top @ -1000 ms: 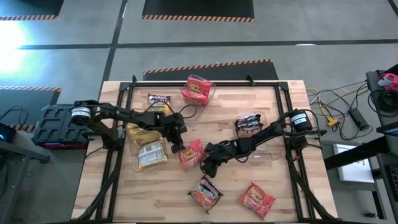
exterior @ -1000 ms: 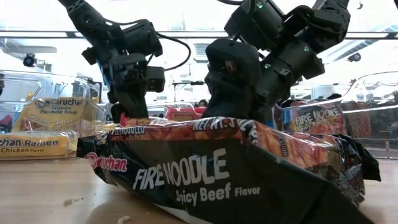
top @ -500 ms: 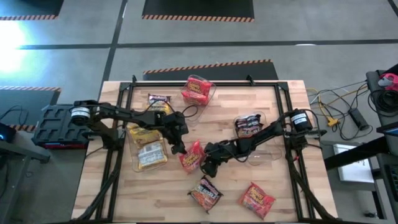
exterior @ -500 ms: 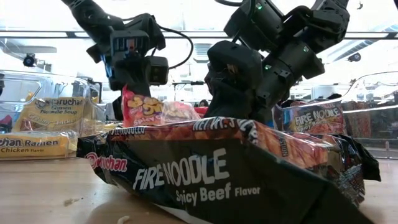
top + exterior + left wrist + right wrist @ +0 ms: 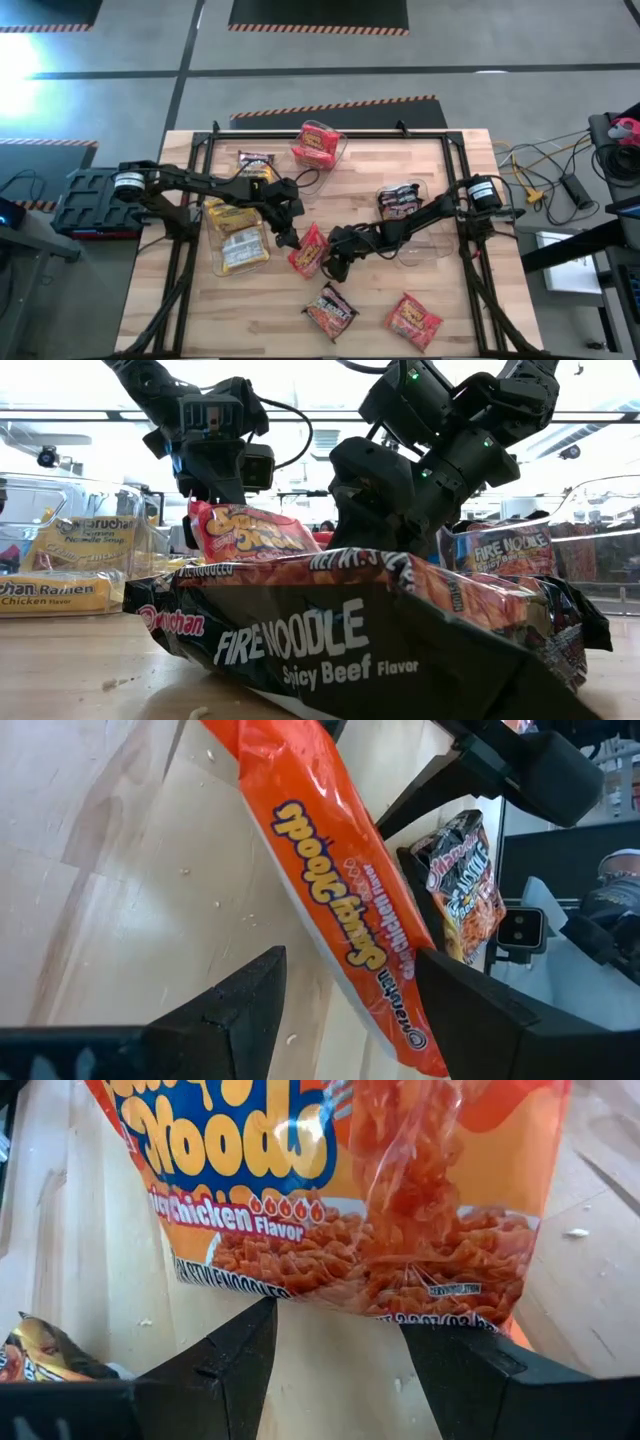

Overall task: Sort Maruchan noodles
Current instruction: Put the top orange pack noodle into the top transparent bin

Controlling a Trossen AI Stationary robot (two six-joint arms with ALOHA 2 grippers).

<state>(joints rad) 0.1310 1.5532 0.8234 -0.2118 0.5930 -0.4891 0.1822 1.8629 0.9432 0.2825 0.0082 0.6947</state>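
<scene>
At mid-counter (image 5: 180, 300) the passage is crowded: the left gripper (image 5: 290, 240) is part open at a tilted red spicy-chicken packet (image 5: 309, 250), and the right gripper (image 5: 335, 268) stands just beside it. A Fire Noodle packet (image 5: 331, 310) and another red packet (image 5: 412, 320) lie near the front edge. Clear bins (image 5: 240, 250) block the left side, others (image 5: 404, 202) the right and the back edge (image 5: 318, 143). The front left corner lies bare.

Packet (image 5: 308, 250) mid-table between left gripper (image 5: 287, 238) and right gripper (image 5: 335, 262), two packets (image 5: 331, 309) nearer front edge
</scene>
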